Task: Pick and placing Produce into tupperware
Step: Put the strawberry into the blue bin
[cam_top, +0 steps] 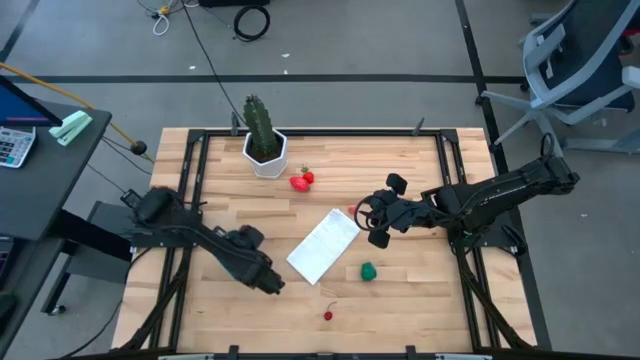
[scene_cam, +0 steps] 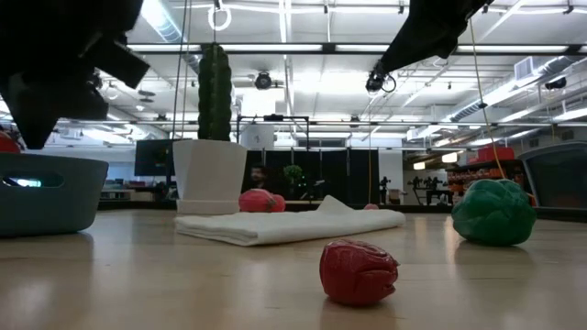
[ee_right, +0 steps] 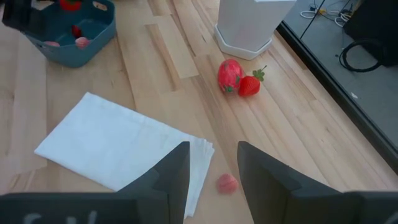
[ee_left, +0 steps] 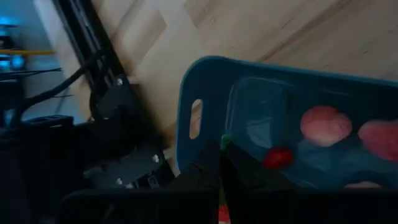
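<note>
The teal tupperware (ee_left: 205, 81) sits at the table's left part; the left arm hides it in the high view. It holds at least three pinkish balls (ee_left: 323, 124) and a small red fruit (ee_left: 277, 157). My left gripper (ee_left: 222, 165) hangs over it, shut on a red strawberry (ee_right: 69, 5). My right gripper (ee_right: 212, 168) is open, hovering above a pink ball (ee_right: 227, 182) beside the white panel (ee_right: 124, 146). Two red fruits (cam_top: 302, 180) lie by the cactus pot. A green piece (cam_top: 368, 271) and a cherry (cam_top: 328, 315) lie on the wood nearer the front. My left gripper pinches the strawberry between its two fingers, coming from above and pointing down. Only the green top (ee_left: 225, 143) and a strip of red show between the dark fingers. The fruit is lifted clear, above the tub's inside.
The white hexagonal pot with the tall cactus (cam_top: 262, 140) stands near the far edge. The white panel (cam_top: 325, 245) lies flat mid-table, between the two arms. Bare wood stretches along the near edge around the cherry (scene_cam: 358, 270) and the green piece (scene_cam: 493, 211).
</note>
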